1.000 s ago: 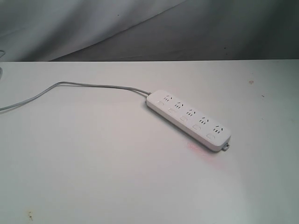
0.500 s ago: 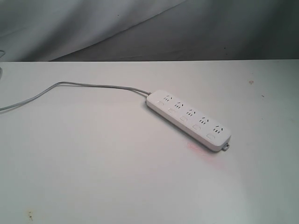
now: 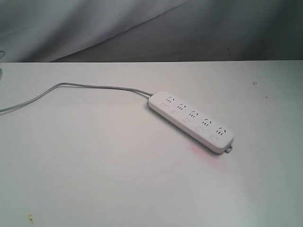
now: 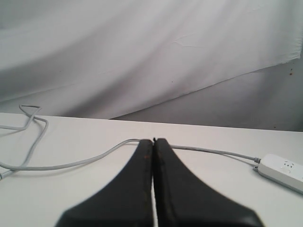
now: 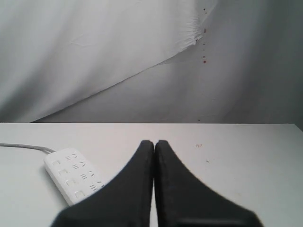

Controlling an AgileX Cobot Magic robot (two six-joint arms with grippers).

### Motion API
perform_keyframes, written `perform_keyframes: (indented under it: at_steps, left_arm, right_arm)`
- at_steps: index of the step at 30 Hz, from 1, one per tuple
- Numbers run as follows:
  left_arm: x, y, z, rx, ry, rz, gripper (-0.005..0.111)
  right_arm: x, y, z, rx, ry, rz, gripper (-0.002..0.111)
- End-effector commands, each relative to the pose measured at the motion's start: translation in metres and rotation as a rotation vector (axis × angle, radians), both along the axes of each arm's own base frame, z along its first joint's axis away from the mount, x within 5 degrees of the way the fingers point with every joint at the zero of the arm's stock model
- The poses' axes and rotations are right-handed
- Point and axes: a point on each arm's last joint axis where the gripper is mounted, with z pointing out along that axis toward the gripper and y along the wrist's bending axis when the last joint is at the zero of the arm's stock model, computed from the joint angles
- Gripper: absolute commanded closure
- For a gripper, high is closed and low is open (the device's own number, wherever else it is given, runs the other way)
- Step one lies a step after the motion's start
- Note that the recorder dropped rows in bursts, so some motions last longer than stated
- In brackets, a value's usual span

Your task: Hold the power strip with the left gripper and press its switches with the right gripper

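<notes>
Lying diagonally on the white table (image 3: 94,179), right of centre, the power strip (image 3: 191,120) trails its grey cable (image 3: 85,87) leftward, while the left gripper (image 4: 154,142) and right gripper (image 5: 154,142), both pressed fully closed on nothing, stay clear of its row of switches (image 3: 186,121).

Exterior looked down on the desk (image 3: 94,179) from afar; both wrist views sat low, level, sharing the power strip (image 3: 191,121).

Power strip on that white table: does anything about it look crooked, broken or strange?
Nothing looks broken. The power strip lies flat and whole, just diagonal on the table, cable trailing off. The only oddity is a faint pinkish smudge on the table beside the end opposite the cable.
</notes>
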Motion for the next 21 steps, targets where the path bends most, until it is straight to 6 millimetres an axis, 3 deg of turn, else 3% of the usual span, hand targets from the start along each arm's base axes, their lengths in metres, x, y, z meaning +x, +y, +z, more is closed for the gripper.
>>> perform_keyframes:
  at_steps: [1, 14, 21]
  left_arm:
    - [-0.0001, 0.0002, -0.0008, 0.000, -0.004, 0.003, 0.107]
    - [-0.0001, 0.0002, -0.0008, 0.000, -0.004, 0.003, 0.107]
    - [-0.0001, 0.0002, -0.0008, 0.000, -0.004, 0.003, 0.107]
  right_arm:
    - [-0.0001, -0.0005, -0.0009, -0.055, -0.015, -0.007, 0.108]
    - [-0.0001, -0.0009, -0.0009, -0.050, -0.014, -0.014, 0.108]
    - [0.0008, -0.0056, -0.0009, -0.050, -0.012, -0.099, 0.108]
